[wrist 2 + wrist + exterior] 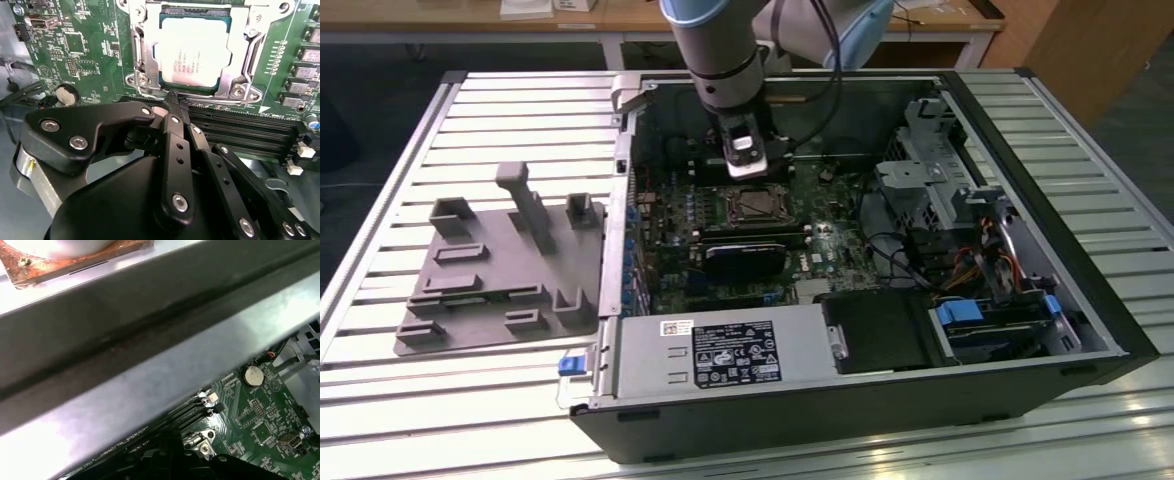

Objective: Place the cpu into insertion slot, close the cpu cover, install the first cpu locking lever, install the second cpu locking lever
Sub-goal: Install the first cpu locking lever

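Second wrist view places the cpu (196,47) already seated in the insertion slot (142,80), with the cpu cover (239,62) lying closed over its edges. The fingers (176,102) are pressed together, holding nothing, their tips just beside the near rim of the socket. Judgement: the lever work is the step in hand, and it calls for a steady push along the socket edge, keeping the tips off the chip's bare top and off the black memory slots (240,132) close by. Exterior view shows the arm (720,60) descending almost vertically into the open computer case (1067,300) on the slatted worktop (400,400), the gripper (744,165) poised just behind the socket.
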You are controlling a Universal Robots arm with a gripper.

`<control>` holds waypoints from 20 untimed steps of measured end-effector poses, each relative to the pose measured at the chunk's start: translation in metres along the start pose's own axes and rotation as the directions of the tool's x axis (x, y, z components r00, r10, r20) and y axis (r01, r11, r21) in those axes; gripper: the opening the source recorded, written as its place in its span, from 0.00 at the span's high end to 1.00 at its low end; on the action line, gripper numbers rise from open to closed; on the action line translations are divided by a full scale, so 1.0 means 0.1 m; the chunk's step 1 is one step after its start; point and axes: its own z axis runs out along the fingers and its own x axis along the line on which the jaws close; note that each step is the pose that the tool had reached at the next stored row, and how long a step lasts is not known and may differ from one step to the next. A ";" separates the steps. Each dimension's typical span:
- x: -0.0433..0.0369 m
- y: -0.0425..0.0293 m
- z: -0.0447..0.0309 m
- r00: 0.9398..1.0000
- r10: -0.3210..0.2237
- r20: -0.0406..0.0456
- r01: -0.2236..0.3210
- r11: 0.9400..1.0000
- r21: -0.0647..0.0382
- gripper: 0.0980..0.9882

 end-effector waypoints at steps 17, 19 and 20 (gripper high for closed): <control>-0.031 0.013 0.025 1.000 0.011 -0.006 -0.011 1.000 -0.011 1.00; -0.032 0.010 0.028 1.000 0.011 -0.006 -0.011 1.000 -0.011 1.00; -0.033 0.008 0.028 1.000 0.011 -0.006 -0.011 1.000 -0.012 1.00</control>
